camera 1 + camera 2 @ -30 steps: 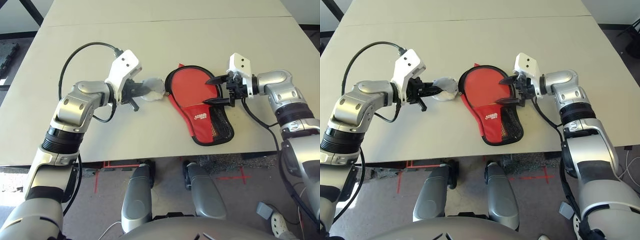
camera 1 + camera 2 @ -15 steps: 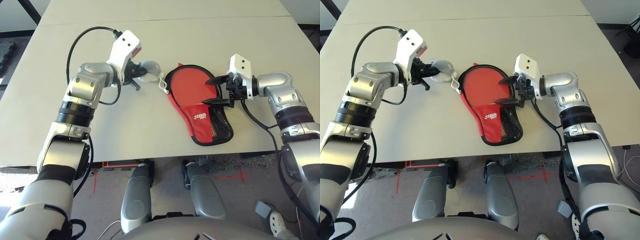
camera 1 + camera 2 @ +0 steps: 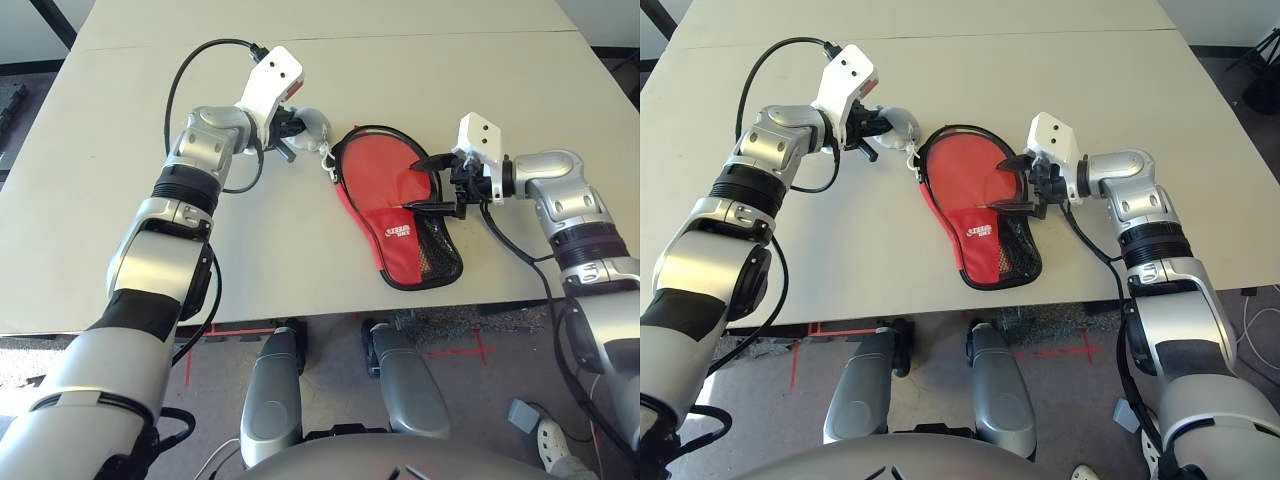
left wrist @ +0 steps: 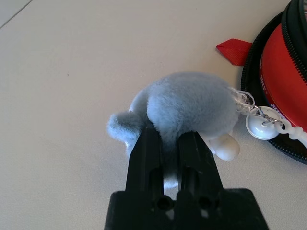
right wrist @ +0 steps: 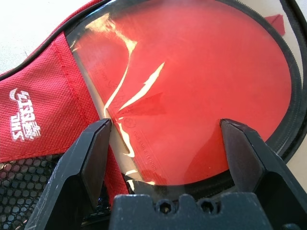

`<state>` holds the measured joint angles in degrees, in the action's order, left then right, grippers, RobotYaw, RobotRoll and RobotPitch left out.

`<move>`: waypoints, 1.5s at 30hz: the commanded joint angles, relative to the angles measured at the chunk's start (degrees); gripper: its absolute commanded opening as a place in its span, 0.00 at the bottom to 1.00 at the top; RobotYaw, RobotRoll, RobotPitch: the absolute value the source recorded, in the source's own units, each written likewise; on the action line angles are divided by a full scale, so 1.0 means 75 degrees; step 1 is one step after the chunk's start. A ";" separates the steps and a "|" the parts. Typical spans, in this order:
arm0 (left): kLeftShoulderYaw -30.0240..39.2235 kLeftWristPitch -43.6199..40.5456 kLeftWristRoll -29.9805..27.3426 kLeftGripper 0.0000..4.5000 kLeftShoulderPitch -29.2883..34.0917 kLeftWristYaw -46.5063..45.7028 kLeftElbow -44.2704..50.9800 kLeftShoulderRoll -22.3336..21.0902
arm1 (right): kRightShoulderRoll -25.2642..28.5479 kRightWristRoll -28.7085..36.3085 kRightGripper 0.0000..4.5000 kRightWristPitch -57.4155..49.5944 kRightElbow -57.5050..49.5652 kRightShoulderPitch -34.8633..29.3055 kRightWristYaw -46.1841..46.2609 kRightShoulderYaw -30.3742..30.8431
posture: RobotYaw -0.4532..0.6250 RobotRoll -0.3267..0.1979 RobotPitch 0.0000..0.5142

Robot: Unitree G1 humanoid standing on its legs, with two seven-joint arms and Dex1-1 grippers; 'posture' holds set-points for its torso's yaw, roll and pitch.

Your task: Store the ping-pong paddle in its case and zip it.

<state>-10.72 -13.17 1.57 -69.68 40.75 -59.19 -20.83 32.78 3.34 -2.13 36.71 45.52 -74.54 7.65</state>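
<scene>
Fluffy grey charm clenched in left fingers — a hard tug could drag case from under right fingers' wide-open span.

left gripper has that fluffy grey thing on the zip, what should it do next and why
Probably keep drawing the grey fluffy pull around the case rim. The left gripper is shut on it, and its chain runs to the black zip edge. The ping-pong paddle already lies inside, its red face under the clear window, and the zip looks largely unclosed. The right gripper stands open over the paddle, well placed to steady things.
</scene>
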 commanded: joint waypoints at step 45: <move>0.0276 0.1547 0.1123 0.02 -0.1227 -0.2995 -0.1340 0.0300 | 0.0071 -0.0383 1.00 -0.0302 0.0314 -0.0426 -0.0247 0.0664 | 0.45 0.62 0.57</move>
<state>-10.26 -4.07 9.47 -76.94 22.40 -67.51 -18.08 33.10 3.74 -2.04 36.10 46.16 -75.51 8.66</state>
